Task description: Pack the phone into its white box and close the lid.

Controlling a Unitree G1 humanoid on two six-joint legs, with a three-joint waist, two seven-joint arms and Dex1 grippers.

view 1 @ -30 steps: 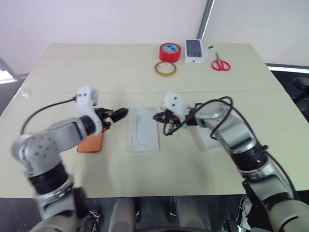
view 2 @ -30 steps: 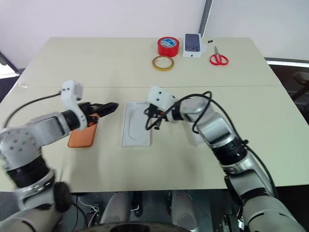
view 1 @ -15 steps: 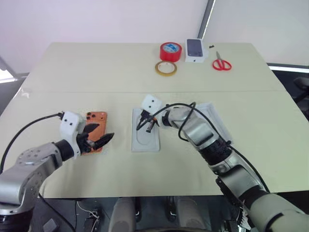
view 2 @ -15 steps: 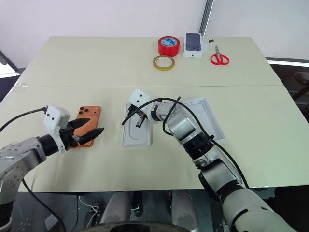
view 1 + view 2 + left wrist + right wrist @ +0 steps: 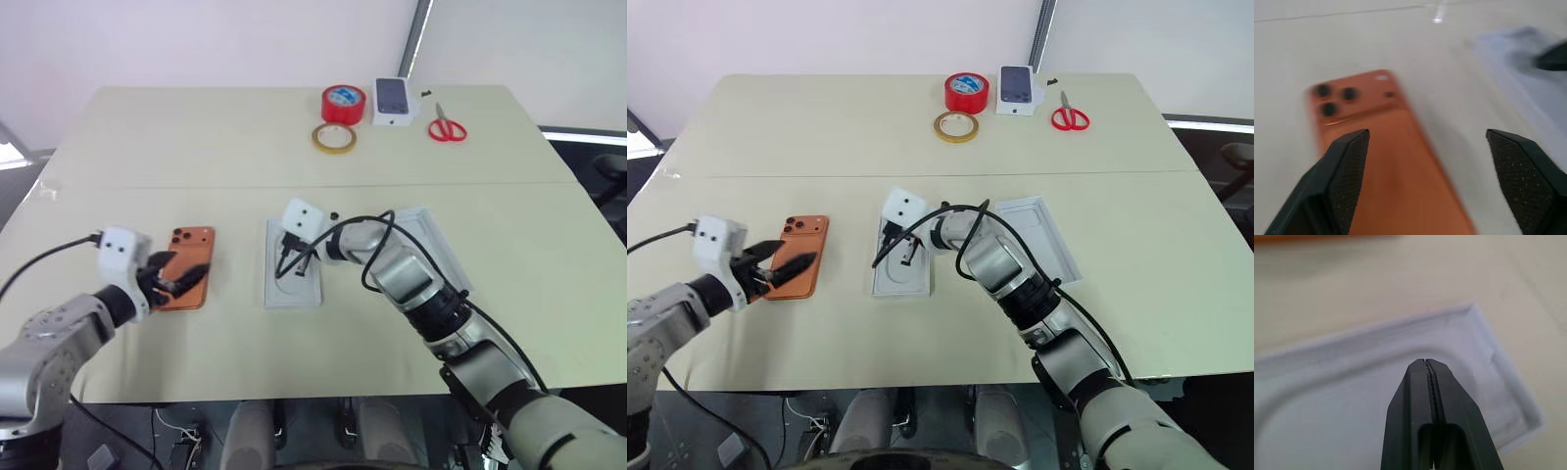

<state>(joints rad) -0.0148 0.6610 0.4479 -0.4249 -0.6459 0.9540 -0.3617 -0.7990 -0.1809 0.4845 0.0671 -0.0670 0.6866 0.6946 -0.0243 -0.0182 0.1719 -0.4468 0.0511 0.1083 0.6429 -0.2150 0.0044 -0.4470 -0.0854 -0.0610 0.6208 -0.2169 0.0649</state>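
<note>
Table (image 5: 118, 147) first: cream top. White box (image 5: 438, 257) lid lies open and empty at about 3 o'clock from table centre, under the right forearm. Shallow white box base with oval recess (image 5: 294, 284) sits dead centre, near edge side. Phone (image 5: 186, 281) is orange, back up, at roughly 9 o'clock from the base, well apart from the lid. Its long axis runs 12-to-6, camera cluster at the 12 end.

Left gripper (image 5: 179, 282) is over the phone's near half, fingers spread wide, nothing between them. Wrist view shows the phone lying straight ahead between the pads (image 5: 1344, 169), lengthwise to the approach. Contact: cannot tell.

Right gripper (image 5: 294, 261) hovers over the box base, fingers pressed together, holding nothing.

Judgement: left arm is plainly the nearer one. The phone has to travel toward 3 o'clock to reach the box base. Lid: the empty piece under the right forearm.
</note>
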